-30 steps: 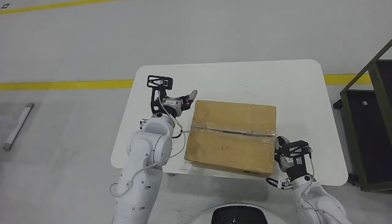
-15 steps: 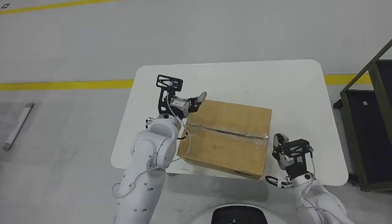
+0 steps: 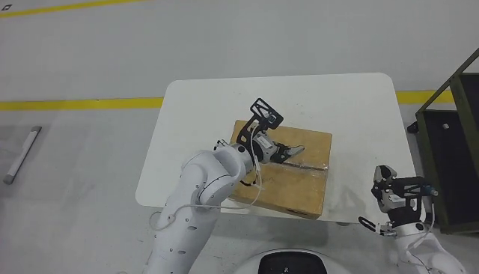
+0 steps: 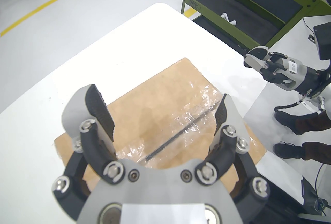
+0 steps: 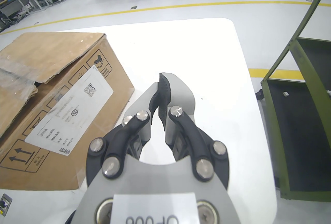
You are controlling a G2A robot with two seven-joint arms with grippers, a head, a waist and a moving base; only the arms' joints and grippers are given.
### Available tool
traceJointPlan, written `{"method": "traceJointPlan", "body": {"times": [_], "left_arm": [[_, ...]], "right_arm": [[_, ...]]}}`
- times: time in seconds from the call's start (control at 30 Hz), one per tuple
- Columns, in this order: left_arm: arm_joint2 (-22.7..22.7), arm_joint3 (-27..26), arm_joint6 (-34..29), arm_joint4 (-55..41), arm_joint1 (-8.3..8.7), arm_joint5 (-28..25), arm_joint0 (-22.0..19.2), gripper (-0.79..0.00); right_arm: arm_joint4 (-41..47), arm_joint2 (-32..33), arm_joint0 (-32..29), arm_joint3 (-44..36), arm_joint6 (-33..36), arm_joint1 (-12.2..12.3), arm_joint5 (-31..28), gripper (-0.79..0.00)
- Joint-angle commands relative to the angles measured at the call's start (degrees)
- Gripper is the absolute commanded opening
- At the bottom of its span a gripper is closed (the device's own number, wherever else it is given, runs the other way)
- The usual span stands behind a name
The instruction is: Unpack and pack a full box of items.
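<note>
A closed cardboard box point(image 3: 303, 180) sits on the white table point(image 3: 209, 117), its top seam covered with wrinkled clear tape point(image 4: 181, 116). My left gripper point(image 3: 293, 153) hovers over the middle of the box top point(image 4: 160, 80). Its fingers point(image 4: 99, 106) are spread wide above the taped seam, with nothing held. My right gripper point(image 3: 386, 175) is off the box's right end, above the table near its front right corner. In its own wrist view the right gripper point(image 5: 161, 83) is shut on nothing, and the box's labelled side point(image 5: 69, 116) is beside it.
A green metal cart point(image 3: 449, 147) stands just past the table's right edge, its shelves point(image 5: 297, 106) close to the right arm. Bare tabletop point(image 5: 194, 54) lies beyond the box and to its right. A yellow floor line point(image 3: 75, 103) runs behind the table.
My left arm swung from the box's left end to above the middle of its top. The box turned slightly. My right gripper drew back to the right, away from the box's corner.
</note>
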Motion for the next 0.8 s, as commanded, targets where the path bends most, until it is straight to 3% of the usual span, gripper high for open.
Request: {"method": "traceJointPlan", "body": {"times": [0.0, 0.23, 0.47, 0.6, 0.77], "left_arm": [[0.0, 0.0, 0.0, 0.0, 0.0, 0.0, 0.0, 0.0], [1.0, 0.1, 0.4, -0.6, 0.08, -1.8, 0.6, 0.0], [7.5, 3.6, -5.7, -5.5, -0.53, -7.5, -3.0, 0.0], [12.2, 7.4, -9.7, -0.6, -1.07, -7.4, -6.2, 0.0], [15.4, 9.8, -8.9, 6.0, -1.51, -7.5, -8.6, 0.0]], "right_arm": [[0.1, 0.2, -0.2, -0.2, -0.1, 0.0, 0.1, -0.785], [-0.1, 0.2, 0.0, -0.4, -0.7, 0.0, 0.3, -0.785], [0.1, 0.3, 1.0, 0.5, -0.8, 0.0, 0.4, -0.785], [0.3, 0.7, 1.4, 0.5, -0.7, 0.0, 0.5, -0.785], [0.8, 1.2, 1.4, 0.5, -0.6, 0.0, 0.8, -0.785]]}}
